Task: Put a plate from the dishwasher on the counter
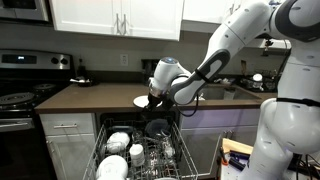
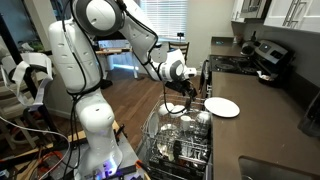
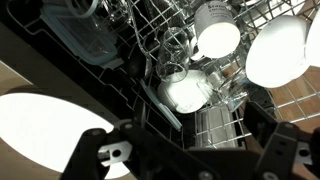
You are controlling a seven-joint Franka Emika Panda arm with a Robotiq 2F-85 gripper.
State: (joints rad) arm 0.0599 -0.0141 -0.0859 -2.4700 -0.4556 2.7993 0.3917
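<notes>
The small white plate (image 1: 142, 101) lies flat on the dark brown counter (image 1: 95, 96) at its front edge, right above the open dishwasher (image 1: 140, 155). It also shows in an exterior view (image 2: 222, 107) and at the lower left of the wrist view (image 3: 40, 125). My gripper (image 1: 159, 98) hangs just beside the plate, over the pulled-out rack (image 2: 180, 135). In the wrist view the gripper (image 3: 195, 160) is open, with only the rack's wires (image 3: 200, 120) and dishes showing between its fingers. It holds nothing.
The rack holds white bowls (image 3: 275, 50), glasses (image 3: 172, 72) and a dark round dish (image 1: 157, 128). A black stove (image 1: 20, 98) stands at one end of the counter and also shows in an exterior view (image 2: 255, 60). A sink (image 1: 235, 92) is at the other end. The robot's white base (image 1: 285, 130) stands beside the dishwasher.
</notes>
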